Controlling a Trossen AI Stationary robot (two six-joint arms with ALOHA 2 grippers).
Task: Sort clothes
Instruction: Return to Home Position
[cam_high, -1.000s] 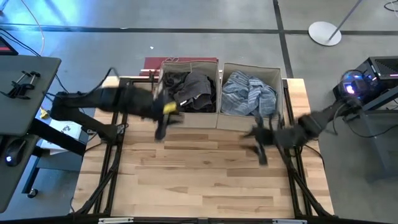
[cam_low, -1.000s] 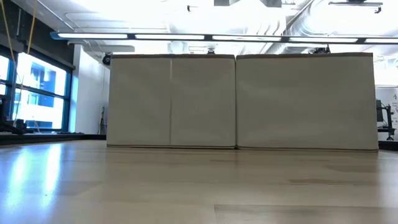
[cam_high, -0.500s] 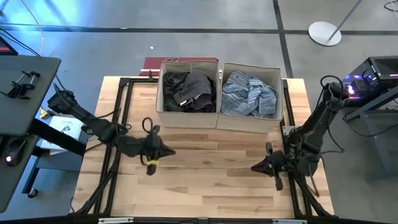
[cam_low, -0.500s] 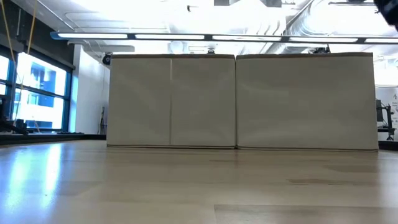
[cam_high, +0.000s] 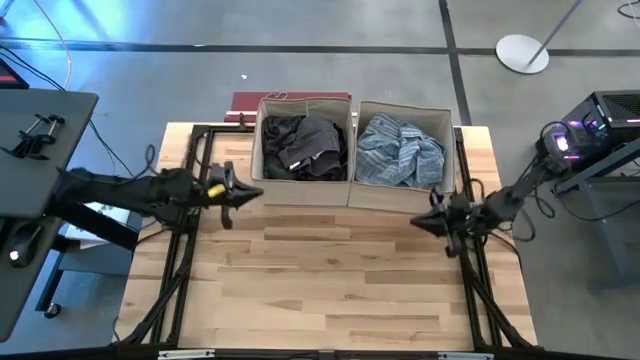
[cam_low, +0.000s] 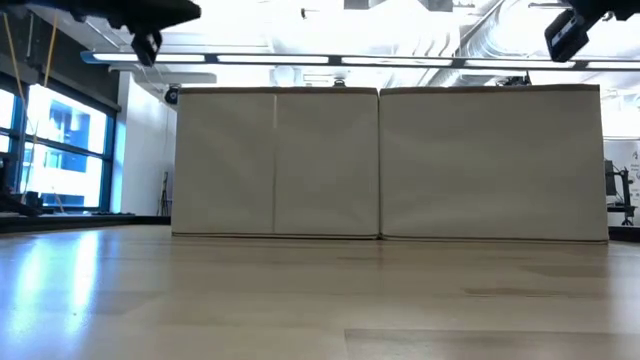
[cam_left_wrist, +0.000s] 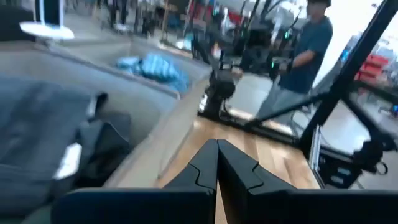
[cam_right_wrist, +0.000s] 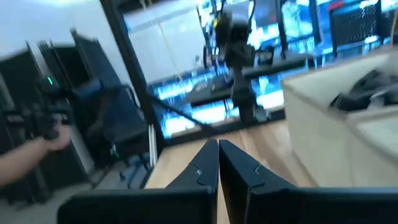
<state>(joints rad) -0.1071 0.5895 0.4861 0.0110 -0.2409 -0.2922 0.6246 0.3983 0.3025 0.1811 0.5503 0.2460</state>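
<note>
Shut and empty, my left gripper (cam_high: 250, 193) and right gripper (cam_high: 425, 217) hang just in front of two beige boxes. Sorting looks done: dark clothes (cam_high: 305, 145), several pieces I cannot count apart, fill the left box (cam_high: 300, 190); several blue pieces, some striped, fill the right box (cam_high: 395, 197). Nothing seems left to sort

I'm running this in a robotics lab: past my left gripper (cam_left_wrist: 217, 144) a person (cam_left_wrist: 309, 50) stands; a grey concrete floor (cam_high: 300, 70) surrounds the wooden table (cam_high: 330, 295), with strip lights (cam_low: 340, 58) and bare ducts (cam_low: 500, 35) overhead.
</note>
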